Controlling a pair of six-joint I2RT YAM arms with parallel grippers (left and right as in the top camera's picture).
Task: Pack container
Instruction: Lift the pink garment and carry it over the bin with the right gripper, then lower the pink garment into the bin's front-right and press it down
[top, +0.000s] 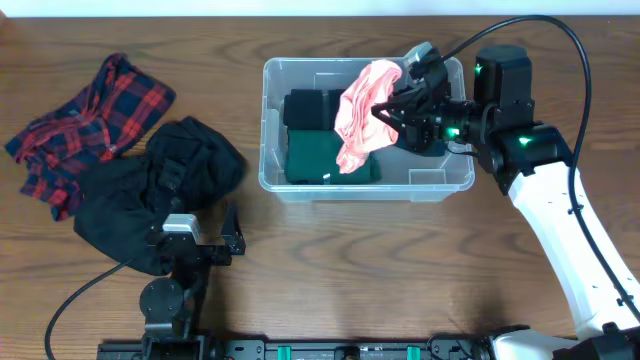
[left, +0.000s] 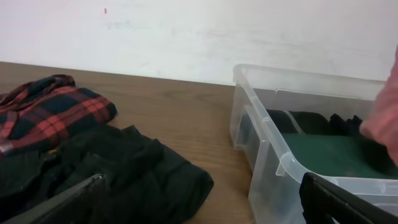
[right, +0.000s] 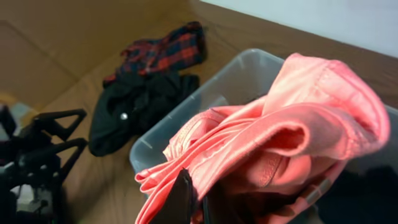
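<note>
Dark wood-grain tabletop (top: 400, 290) runs up to a white wall (left: 186, 31), and just past its centre toward 12 o'clock sits the clear, colourless rectangular plastic container (top: 266, 120). Inside it, at the 9 o'clock end, a folded black cloth (top: 308, 106) lies at the back with a folded dark green cloth (top: 312, 158) in front of it. The 3 o'clock end looks freer, though it is partly hidden. Over the container's middle hangs a crumpled salmon-pink garment (top: 358, 118), pinched in the closed fingers of the right gripper (top: 385, 112), which reaches in from 3 o'clock. The garment's lower end droops onto or just above the green cloth (which of the two I cannot tell). Out at 9 o'clock of the container, on the tabletop, lies a heaped black garment (top: 165, 185), and beyond it at about 10 o'clock a red-and-navy plaid shirt (top: 85, 120) touches the heap. At 7 o'clock the left gripper (top: 195, 238) rests by the heap's near edge, fingers spread wide and holding nothing. The step in hand looks like placing the pink piece. The next move would call for lowering it inside the walls, then parting the fingers so no tail drapes over the rim. Two garments would then remain to pack.
</note>
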